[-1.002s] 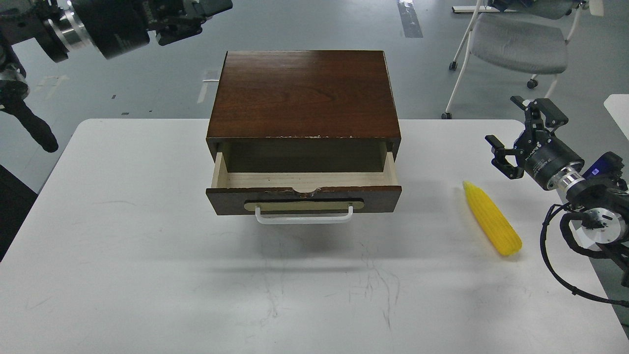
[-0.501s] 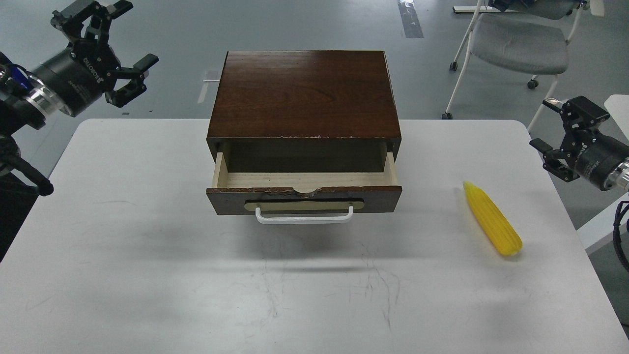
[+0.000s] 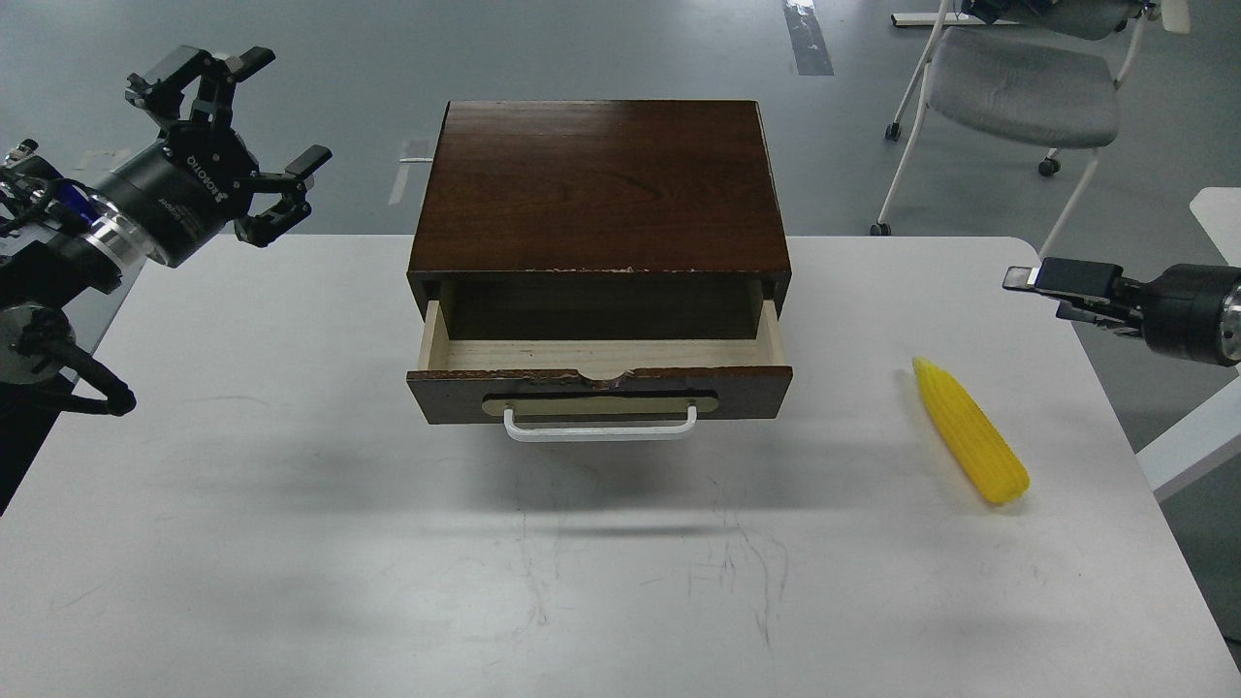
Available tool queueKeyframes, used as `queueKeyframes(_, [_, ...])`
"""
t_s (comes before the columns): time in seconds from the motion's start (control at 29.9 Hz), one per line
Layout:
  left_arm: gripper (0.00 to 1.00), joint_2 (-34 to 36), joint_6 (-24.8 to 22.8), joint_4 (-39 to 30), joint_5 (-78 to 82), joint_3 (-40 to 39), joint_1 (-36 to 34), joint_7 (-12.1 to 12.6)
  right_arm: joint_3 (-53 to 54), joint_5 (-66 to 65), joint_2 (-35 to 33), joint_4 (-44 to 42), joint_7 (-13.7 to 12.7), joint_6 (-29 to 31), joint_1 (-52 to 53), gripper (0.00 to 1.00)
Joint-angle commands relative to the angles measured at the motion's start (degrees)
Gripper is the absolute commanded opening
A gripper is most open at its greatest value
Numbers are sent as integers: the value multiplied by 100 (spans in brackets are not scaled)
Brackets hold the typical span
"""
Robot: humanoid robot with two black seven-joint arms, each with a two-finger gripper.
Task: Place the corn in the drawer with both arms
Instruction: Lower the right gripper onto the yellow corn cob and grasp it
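Yellow corn (image 3: 970,432) lies near the desk (image 3: 291,504) right edge; a clumsy right pincer (image 3: 1052,281), spread unclear, could roll it off, while the left pincer (image 3: 233,136) hangs splayed apart, far from the open drawer (image 3: 598,364).

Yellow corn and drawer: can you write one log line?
yellow ribbed corn cob: on table, untouched | dark wooden drawer: partly open, empty | left gripper: open | right gripper: unclear
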Motion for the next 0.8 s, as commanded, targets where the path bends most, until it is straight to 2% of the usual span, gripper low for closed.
queueKeyframes(0.0, [98, 6, 1, 3, 5, -17, -2, 0, -891, -211, 391, -118, 0, 2, 428, 99])
queueKeyframes(0.2, [98, 6, 1, -15, 23, -17, -2, 0, -1920, -246, 761, -179, 0, 2, 711, 99])
queueKeyframes(0.57, [98, -47, 1, -23, 40, -105, -2, 0, -1983, -941, 744, -382, 0, -29, 693, 99])
queueKeyframes(0.77, [98, -12, 1, -15, 40, -114, -2, 0, -2131, -950, 998, -504, 0, -38, 640, 98])
